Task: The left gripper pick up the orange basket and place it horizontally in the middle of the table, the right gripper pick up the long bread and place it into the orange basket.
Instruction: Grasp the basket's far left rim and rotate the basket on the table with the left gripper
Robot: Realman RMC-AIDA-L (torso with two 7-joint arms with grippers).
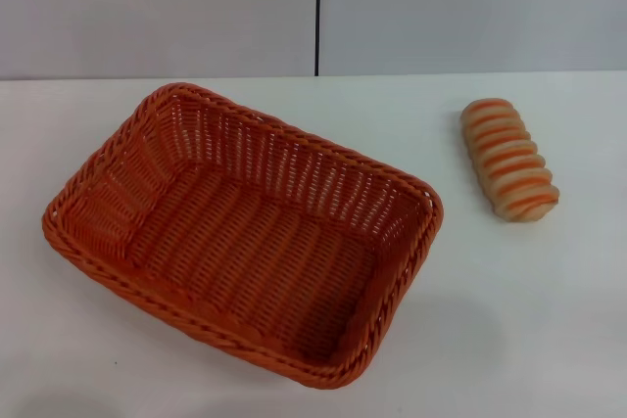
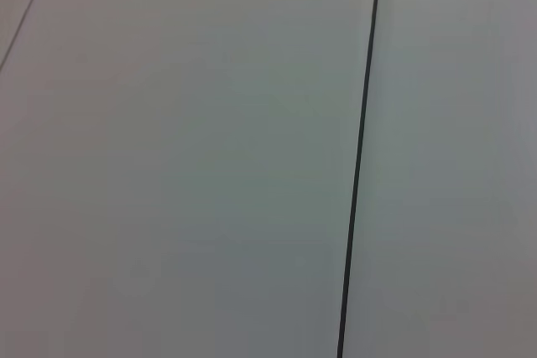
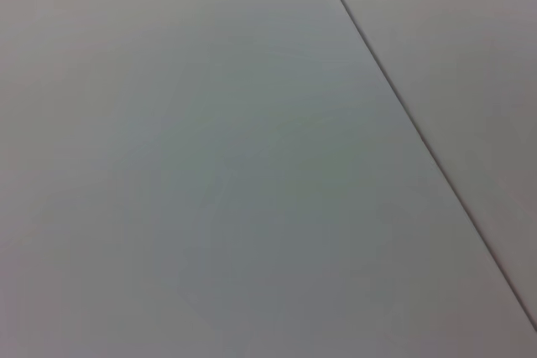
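The orange basket (image 1: 245,232) lies on the white table (image 1: 509,320), left of centre, turned at an angle with one corner toward the front. It is empty inside. The long bread (image 1: 508,158), tan with orange-brown stripes, rests on the table to the right of the basket, apart from it. Neither the left gripper nor the right gripper shows in any view. Both wrist views show only a pale grey panelled surface with a thin dark seam.
A grey wall (image 1: 157,7) with a vertical dark seam (image 1: 317,7) runs behind the table's far edge. Bare tabletop lies between basket and bread and along the front right.
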